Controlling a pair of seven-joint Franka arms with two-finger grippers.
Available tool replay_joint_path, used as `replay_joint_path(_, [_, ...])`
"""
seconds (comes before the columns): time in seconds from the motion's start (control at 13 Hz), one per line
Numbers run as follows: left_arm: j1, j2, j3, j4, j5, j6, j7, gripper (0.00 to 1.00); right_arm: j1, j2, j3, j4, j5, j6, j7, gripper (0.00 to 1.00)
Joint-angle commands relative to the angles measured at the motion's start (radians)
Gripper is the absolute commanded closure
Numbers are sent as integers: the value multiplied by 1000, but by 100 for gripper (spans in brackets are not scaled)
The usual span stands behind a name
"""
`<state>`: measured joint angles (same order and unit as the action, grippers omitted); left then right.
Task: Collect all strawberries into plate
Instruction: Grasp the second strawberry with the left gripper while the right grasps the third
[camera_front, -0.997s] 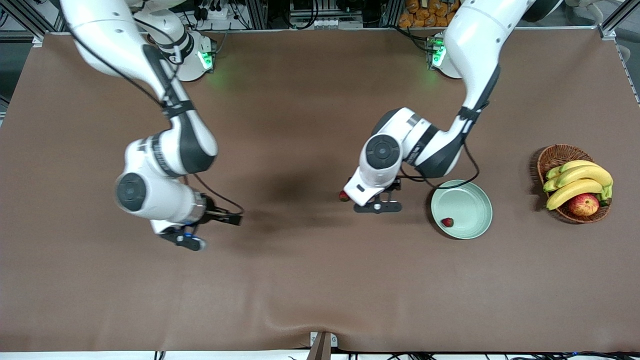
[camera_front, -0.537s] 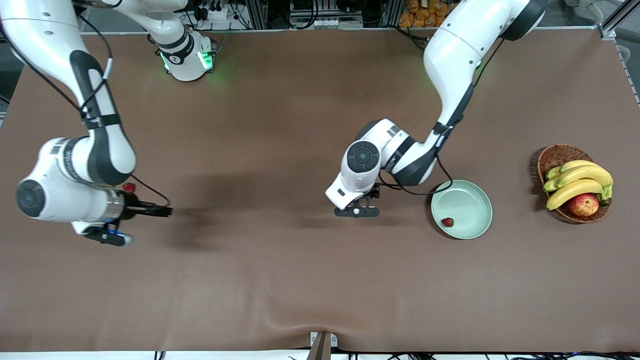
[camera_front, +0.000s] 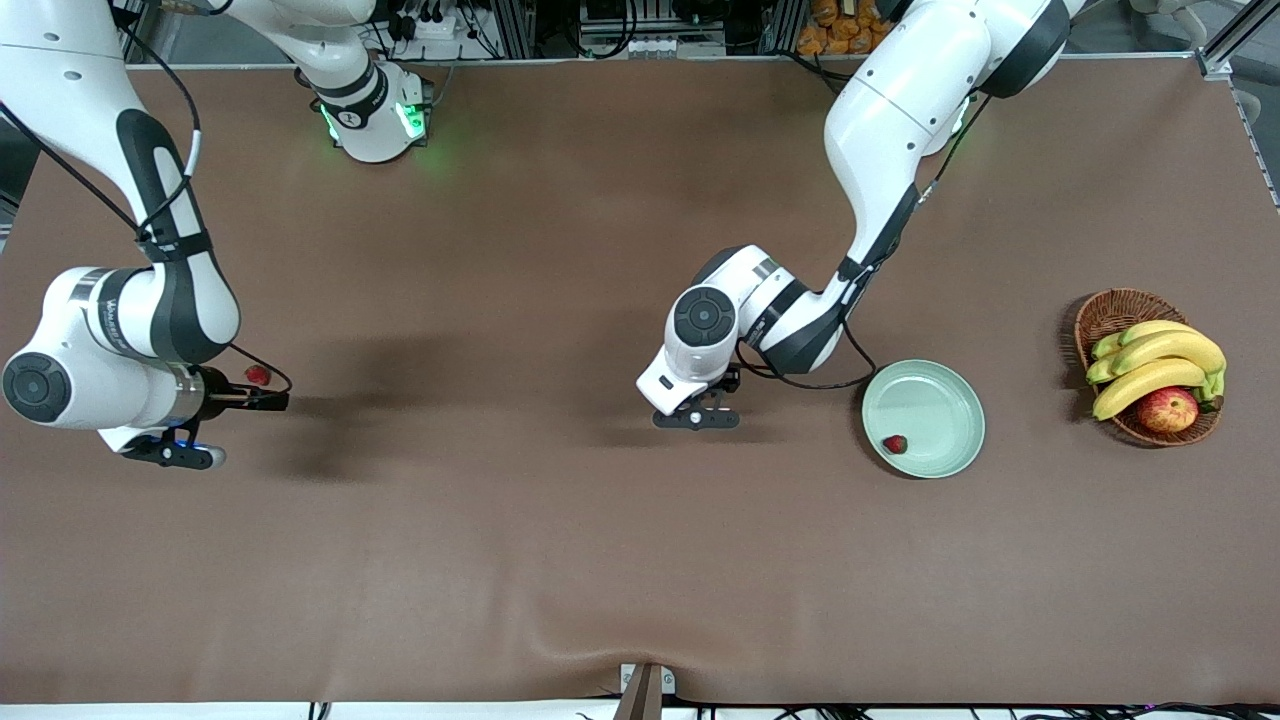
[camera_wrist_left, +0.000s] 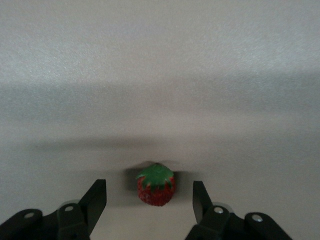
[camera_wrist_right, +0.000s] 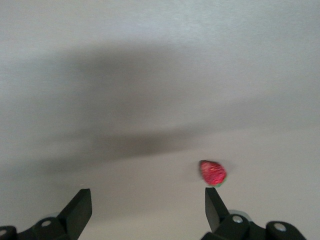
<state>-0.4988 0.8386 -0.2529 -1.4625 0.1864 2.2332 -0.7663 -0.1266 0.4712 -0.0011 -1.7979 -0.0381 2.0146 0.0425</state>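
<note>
The left tool (camera_wrist_left: 149, 200) is hanging low over the table (camera_front: 560, 560) with its jaws spread either side of a strawberry (camera_wrist_left: 156, 184), not yet touching it. The right tool (camera_wrist_right: 145, 207) is also standing open, a second strawberry (camera_wrist_right: 213, 172) lying just by one finger. A third strawberry (camera_front: 895, 444) is sitting in the plate (camera_front: 950, 400). Each tool probably needs centring, closing and carrying over to the plate.

From the front we cannot see the strawberry (camera_wrist_left: 156, 184) under the left gripper (camera_front: 697, 417), hidden by its wrist, and both wrist views cut each gripper's fingers off at the frame edge.
</note>
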Motion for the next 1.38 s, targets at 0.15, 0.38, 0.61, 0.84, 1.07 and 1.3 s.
replay_joint_path(0.15, [-14,28,9,28,16,0,-56,44,-42,-11,4,-126,-117,102,-27,0])
replay_joint_path(0.38, [2,19,9,28,19,0,-48,100,-56,6,3,-147,-157,104,-29,0])
replay_joint_path(0.61, [11,-6,9,28,18,-4,-63,100,-83,24,3,-152,-157,125,-105,0])
replay_joint_path(0.84, [52,-79,9,27,16,-47,-108,100,-110,49,1,-153,-157,168,-153,0])
replay_joint_path(1.07, [117,-145,9,27,25,-90,-97,100,-108,58,1,-156,-157,167,-154,13])
replay_joint_path(1.3, [203,-213,-3,30,16,-125,-55,100,-104,63,1,-164,-157,167,-154,38])
